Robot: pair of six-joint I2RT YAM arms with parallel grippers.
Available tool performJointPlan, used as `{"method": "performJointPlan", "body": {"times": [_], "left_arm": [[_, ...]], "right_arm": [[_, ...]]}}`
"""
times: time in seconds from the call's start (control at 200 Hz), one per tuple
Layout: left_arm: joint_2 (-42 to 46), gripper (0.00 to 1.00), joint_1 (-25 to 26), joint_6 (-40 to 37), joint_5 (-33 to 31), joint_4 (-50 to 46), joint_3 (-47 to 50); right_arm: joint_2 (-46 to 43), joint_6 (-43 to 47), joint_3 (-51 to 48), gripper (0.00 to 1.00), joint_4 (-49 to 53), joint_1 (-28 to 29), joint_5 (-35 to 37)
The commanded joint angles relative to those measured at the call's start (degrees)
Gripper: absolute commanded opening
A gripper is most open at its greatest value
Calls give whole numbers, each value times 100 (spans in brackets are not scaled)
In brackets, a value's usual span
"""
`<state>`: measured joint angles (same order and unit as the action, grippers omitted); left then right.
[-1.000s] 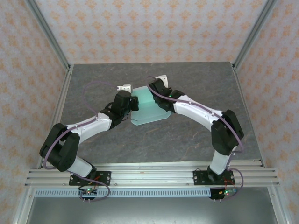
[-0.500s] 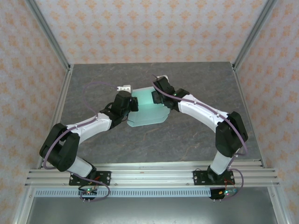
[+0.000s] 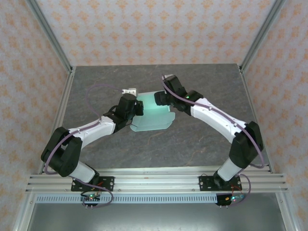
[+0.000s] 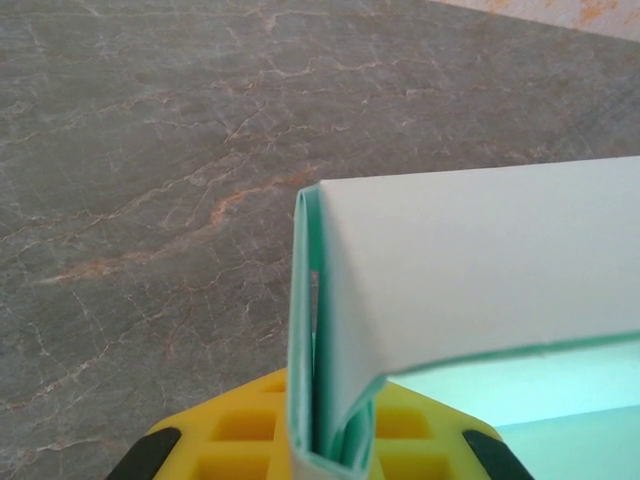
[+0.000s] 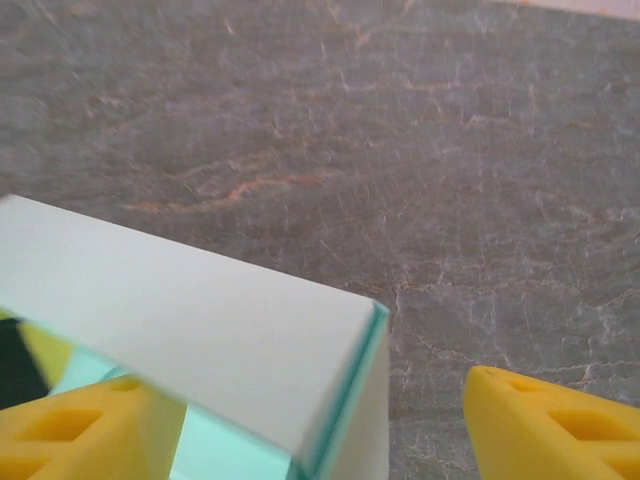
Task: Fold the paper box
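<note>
Left hand (image 3: 136, 107) is clamped on the left edge of the paper box (image 3: 155, 115), mid-bench (image 3: 202, 139) and slightly toward the far edge. Right hand (image 3: 160, 99) is at its far-right corner.
Left wrist: upright folded wall pinched between yellow fingers (image 4: 230, 445).
Right wrist: jaws apart, box corner between them, ungripped.
Looks like mid wall-fold. The right hand is letting go of that corner and pulling away.

Grey veined stone-look tabletop (image 3: 192, 139), peach-patterned walls (image 3: 154, 29), aluminium rails (image 3: 154, 179) along the near edge.
</note>
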<state>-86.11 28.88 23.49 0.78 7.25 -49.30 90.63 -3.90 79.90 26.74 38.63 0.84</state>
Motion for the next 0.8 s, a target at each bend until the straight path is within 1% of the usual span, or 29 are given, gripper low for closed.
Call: {"method": "performJointPlan", "body": {"times": [0.0,0.155,0.23,0.335,0.475,0.555,0.626,0.796], "left_arm": [[-122,0,31,-164,-256,-354,-257],[-240,0,14,-254,-345,-663,-420],[-300,0,-25,-300,-391,-843,-498],[-349,0,-164,-368,-278,-1194,-641],[-512,0,-443,-602,159,-1905,-965],[-701,0,-640,-821,636,-2484,-1278],[-951,0,-742,-1156,1008,-3139,-1690],[-1450,0,-762,-1973,1480,-4546,-2586]], "right_arm": [[-462,87,9,74,162,-132,-418],[-757,32,-41,74,187,-313,-826],[-879,30,-114,74,156,-372,-786],[-950,7,-183,74,181,-463,-623],[-942,-127,-311,73,181,-542,-401],[-944,-200,-413,73,131,-591,-394],[-921,-237,-502,73,88,-602,-315],[-864,-227,-709,72,76,-598,-194]]}}
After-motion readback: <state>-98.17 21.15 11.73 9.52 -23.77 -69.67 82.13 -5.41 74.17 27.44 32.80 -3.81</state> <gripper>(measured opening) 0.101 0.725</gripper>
